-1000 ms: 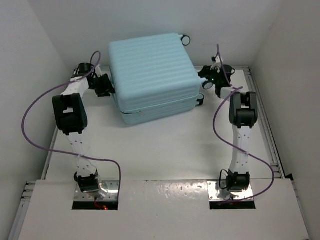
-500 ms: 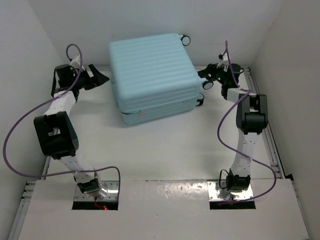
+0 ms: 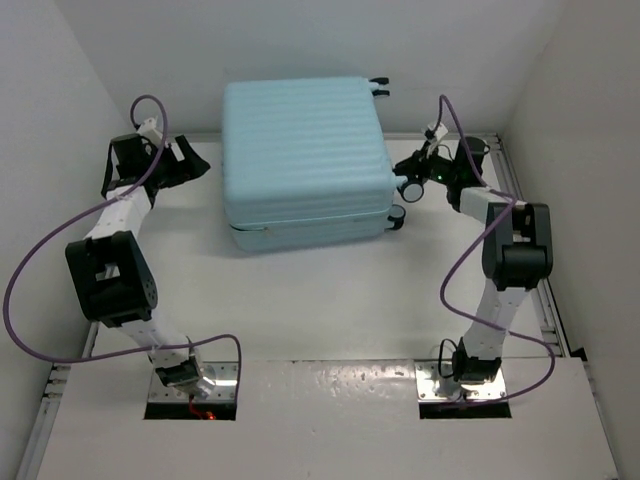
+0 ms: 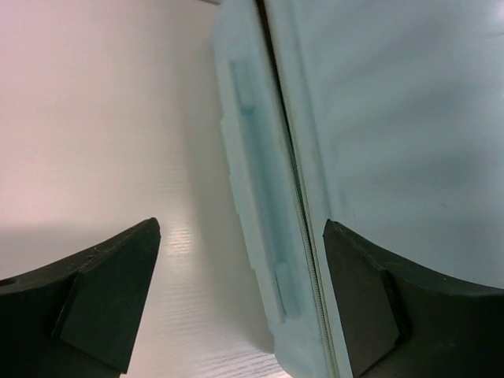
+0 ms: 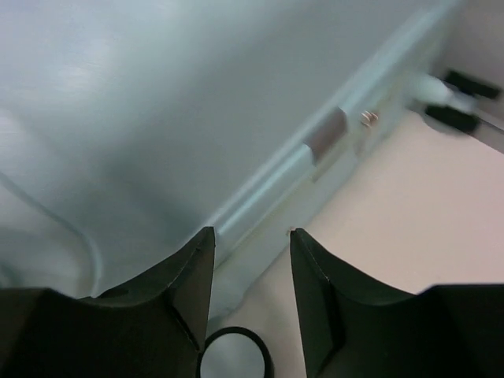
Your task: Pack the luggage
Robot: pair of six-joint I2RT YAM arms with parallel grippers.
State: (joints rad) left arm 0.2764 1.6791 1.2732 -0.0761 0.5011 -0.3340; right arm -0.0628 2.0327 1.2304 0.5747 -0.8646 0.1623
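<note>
**Operator:** Where do my arms stand, left to right?

**Inspector:** Your left gripper [image 3: 186, 160] is at ten o'clock on the table [image 3: 300, 300]. Its jaws are spread wide and hold nothing, and it sits near the left flank of the luggage [image 3: 305, 150] without touching it. Its camera looks along the zip seam [image 4: 295, 181], so I judge you posed it to find the opening line.

**Operator:** And the case itself?

**Inspector:** It lies flat at twelve o'clock with the shell shut and the ribbed face up. Whether anything is inside cannot be told.

**Operator:** The right side?

**Inspector:** Your right gripper [image 3: 412, 180] is at two o'clock, hard against the luggage's right side. Its jaws stand roughly half apart. A caster wheel [image 5: 235, 358] shows between the finger roots, but I cannot tell whether it is pinched. In my judgement, you flank the case to steady or turn it.
</note>
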